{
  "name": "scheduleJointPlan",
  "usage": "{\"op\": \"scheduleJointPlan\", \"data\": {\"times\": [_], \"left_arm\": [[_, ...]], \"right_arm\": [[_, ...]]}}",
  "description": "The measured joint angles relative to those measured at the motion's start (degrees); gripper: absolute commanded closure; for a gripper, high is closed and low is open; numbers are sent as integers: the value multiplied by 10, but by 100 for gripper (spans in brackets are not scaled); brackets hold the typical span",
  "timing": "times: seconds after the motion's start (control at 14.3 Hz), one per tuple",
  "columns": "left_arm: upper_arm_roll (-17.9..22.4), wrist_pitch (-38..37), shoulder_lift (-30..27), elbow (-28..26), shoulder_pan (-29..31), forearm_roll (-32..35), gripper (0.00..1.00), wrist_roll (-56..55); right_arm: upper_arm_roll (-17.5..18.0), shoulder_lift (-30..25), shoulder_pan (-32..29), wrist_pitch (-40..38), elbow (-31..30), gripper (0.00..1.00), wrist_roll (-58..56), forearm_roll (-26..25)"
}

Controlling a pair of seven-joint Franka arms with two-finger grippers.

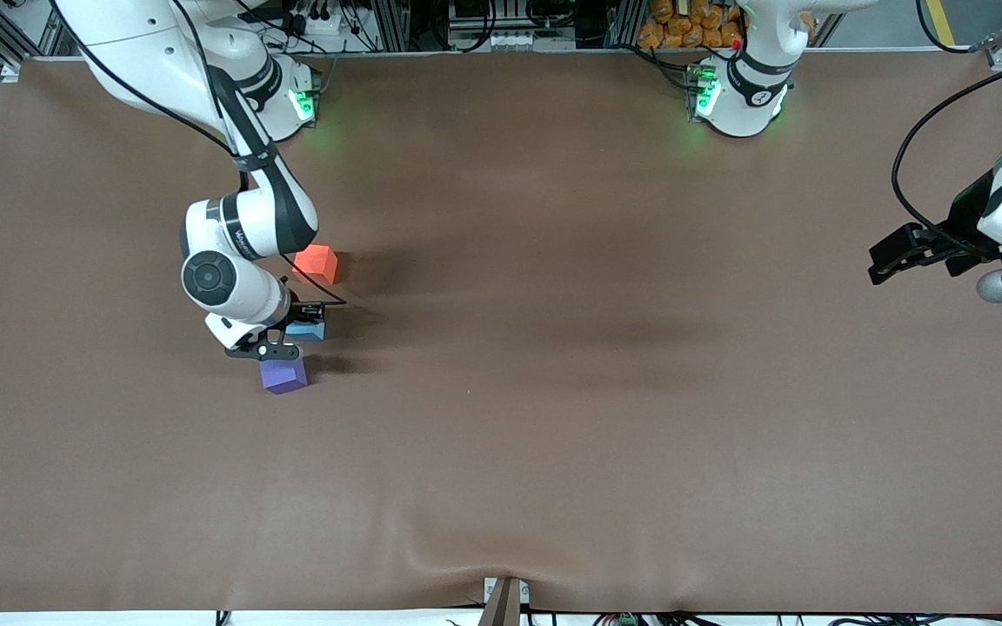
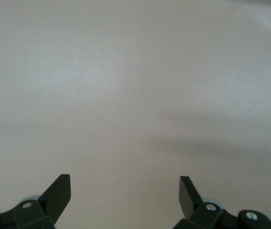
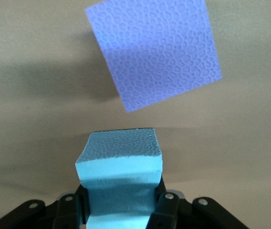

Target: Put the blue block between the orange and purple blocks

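Observation:
My right gripper (image 1: 292, 335) is shut on the sky-blue block (image 1: 306, 329), low over the table between the other two cubes. In the right wrist view the blue block (image 3: 121, 167) is squeezed between the fingers. The violet-purple block (image 1: 284, 375) lies just nearer to the front camera, and shows in the right wrist view (image 3: 157, 52) too. The orange-red block (image 1: 317, 263) lies farther from the front camera, beside the right arm's wrist. My left gripper (image 1: 888, 256) is open and empty, waiting at the left arm's end of the table, with its fingertips (image 2: 61, 188) over bare cloth.
The brown table cloth (image 1: 553, 391) spreads wide toward the left arm's end and the front edge. The arm bases (image 1: 736, 96) stand along the back edge. A small bracket (image 1: 505, 600) sits at the front edge.

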Motion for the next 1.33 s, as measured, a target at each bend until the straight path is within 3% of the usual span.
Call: {"op": "scheduleJointPlan", "data": {"times": [0.07, 0.14, 0.21, 0.28, 0.7, 0.98, 1.33], "left_arm": [[-2, 1, 2, 0, 0, -1, 0, 0], [-4, 1, 2, -1, 0, -1, 0, 0], [-4, -1, 2, -1, 0, -1, 0, 0], [-5, -3, 1, -1, 0, -1, 0, 0], [-5, -17, -5, -1, 0, -1, 0, 0], [-8, -17, -6, 0, -1, -1, 0, 0], [-12, -17, -7, -1, -1, -1, 0, 0]], "right_arm": [[0, -1, -1, 1, -3, 65, 0, 0], [0, -3, -1, 1, -5, 48, 0, 0], [0, -5, -1, 1, -8, 14, 0, 0], [0, -6, -1, 1, -10, 0, 0, 0], [0, -26, -1, -14, -10, 0, 0, 0], [-1, -100, -22, -33, 3, 0, 0, 0], [-2, -193, -112, -127, 9, 0, -99, -1]]}}
